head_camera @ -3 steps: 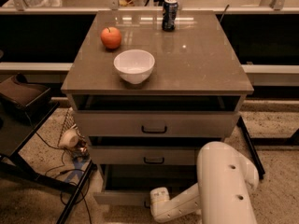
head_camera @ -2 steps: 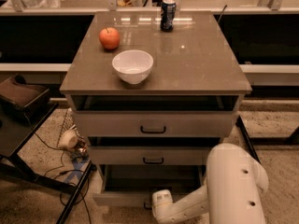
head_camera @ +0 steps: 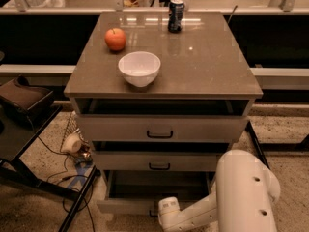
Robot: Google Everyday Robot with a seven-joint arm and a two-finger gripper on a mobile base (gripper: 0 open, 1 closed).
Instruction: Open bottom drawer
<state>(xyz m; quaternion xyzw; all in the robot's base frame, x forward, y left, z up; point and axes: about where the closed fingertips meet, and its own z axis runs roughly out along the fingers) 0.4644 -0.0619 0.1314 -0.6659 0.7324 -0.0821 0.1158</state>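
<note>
The bottom drawer (head_camera: 126, 205) is the lowest, slimmest pale grey front of the cabinet. It stands pulled out, and its shallow grey tray (head_camera: 154, 185) shows under the middle drawer. My white arm (head_camera: 244, 190) comes in from the bottom right. Its wrist ends at the middle of the drawer front, where my gripper (head_camera: 155, 212) sits at the handle. The handle is mostly hidden behind it.
The middle drawer (head_camera: 159, 161) and top drawer (head_camera: 159, 128) each stand slightly out. On the cabinet top are an apple (head_camera: 116, 39), a white bowl (head_camera: 139, 68) and a soda can (head_camera: 175, 15). A black stand with a bag (head_camera: 24, 98) and floor cables (head_camera: 72, 175) lie to the left.
My arm's large white link has shifted a little right and lower. The wrist stays at the bottom drawer front, and the drawer is out about as far as before.
</note>
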